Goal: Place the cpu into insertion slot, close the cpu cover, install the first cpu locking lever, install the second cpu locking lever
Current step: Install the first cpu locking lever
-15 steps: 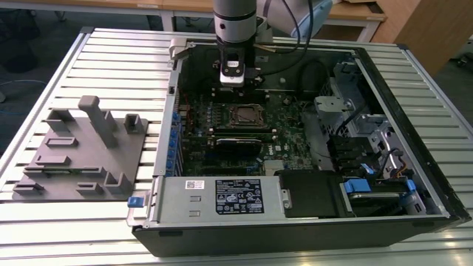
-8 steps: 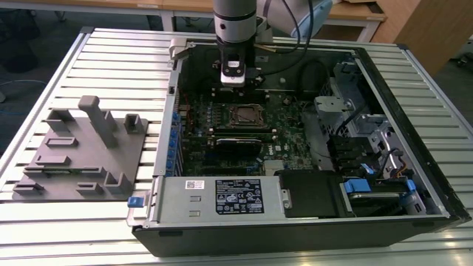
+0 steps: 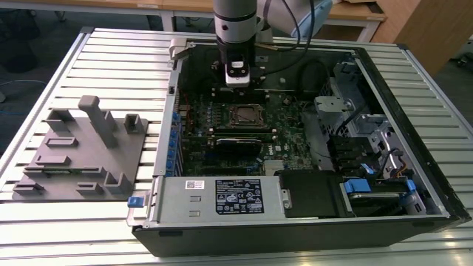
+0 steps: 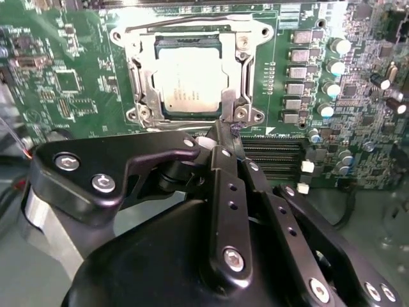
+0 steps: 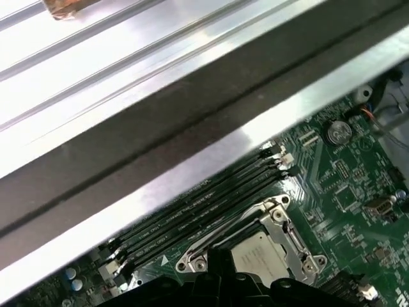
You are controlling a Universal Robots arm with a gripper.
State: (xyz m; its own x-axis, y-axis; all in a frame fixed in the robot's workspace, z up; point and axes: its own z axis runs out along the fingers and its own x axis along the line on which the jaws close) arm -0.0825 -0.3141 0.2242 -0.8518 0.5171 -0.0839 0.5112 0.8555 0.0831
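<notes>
The cpu [image 4: 188,80] lies flat in the insertion slot [image 4: 137,114], its dull silver top showing through the window of the cpu cover [image 4: 148,77], which is folded down over it. A thin locking lever [image 4: 182,27] runs along one edge of the socket. My gripper [image 4: 225,133] is shut, with nothing between its black fingers. Its tips are at a corner of the socket, right by the cover's edge. In the exterior view the gripper [image 3: 238,83] hangs just behind the socket [image 3: 247,115]. The first wrist view shows the cpu [image 5: 259,251] past the gripper's tips [image 5: 214,254].
The green motherboard [image 4: 77,83] lies in an open black computer case [image 3: 414,166] on a slatted metal table [image 3: 111,61]. Long black memory slots [image 5: 211,192] run beside the socket, next to the case wall [image 5: 192,115]. A grey fixture [image 3: 81,149] stands at the exterior view's left.
</notes>
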